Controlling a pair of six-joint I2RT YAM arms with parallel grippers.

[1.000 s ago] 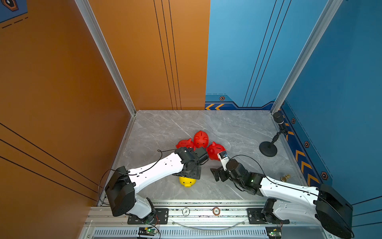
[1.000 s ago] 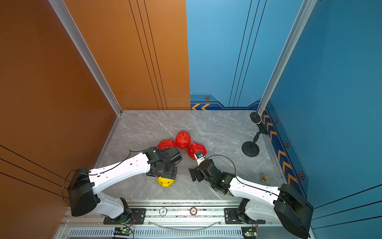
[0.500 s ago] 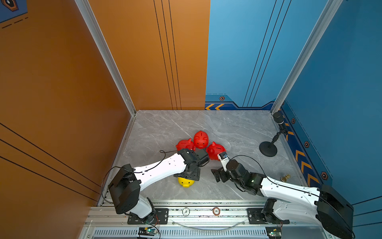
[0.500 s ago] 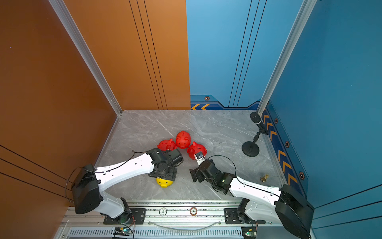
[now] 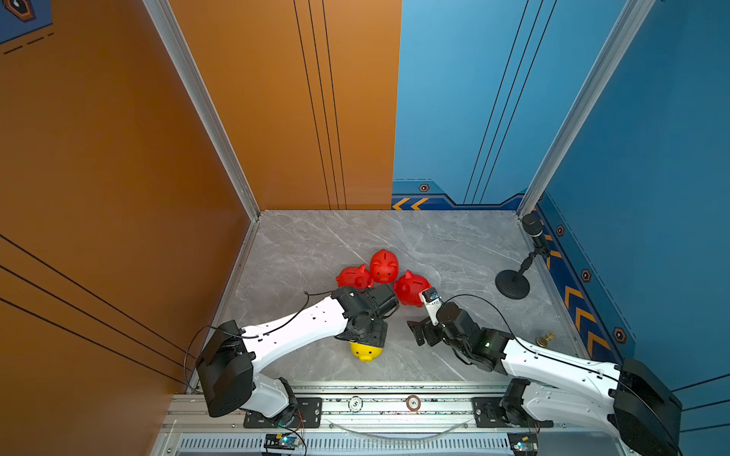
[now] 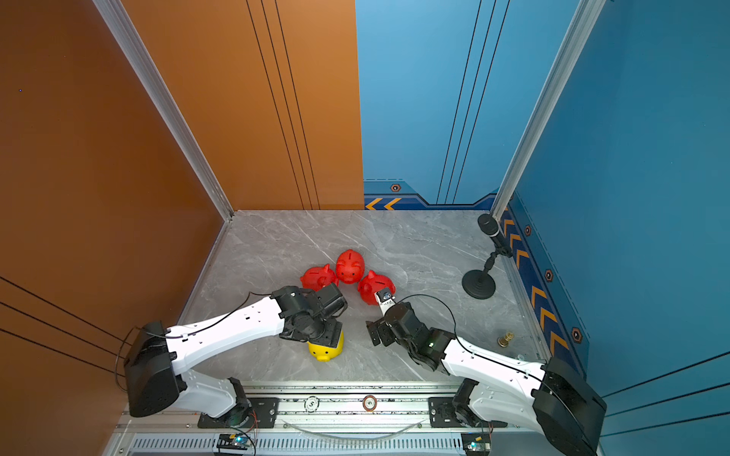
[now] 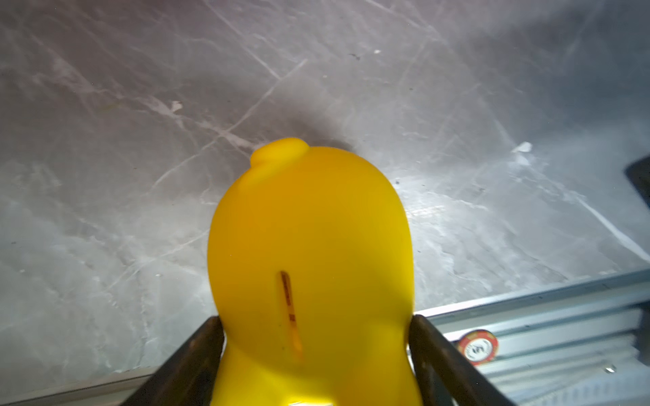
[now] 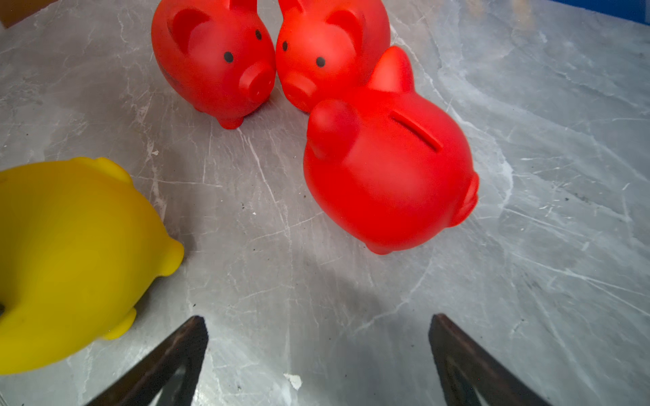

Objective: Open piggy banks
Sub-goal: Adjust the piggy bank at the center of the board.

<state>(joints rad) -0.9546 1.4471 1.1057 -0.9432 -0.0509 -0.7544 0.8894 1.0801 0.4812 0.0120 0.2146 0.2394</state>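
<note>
So the left pincer (image 7: 316,321) is clamped on the yellow pig (image 7: 309,228), down on the counter (image 7: 140,140). Three red pigs (image 5: 383,266) huddle together just beyond it, and the right pincer (image 8: 318,323) gapes wide, empty, beside it.

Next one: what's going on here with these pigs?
The left claw is shut on the yellow piggy bank, pinching its sides near the front edge of the table. The right claw hangs open and empty just beside it. The three red piggy banks sit bunched together farther back, untouched.
</note>
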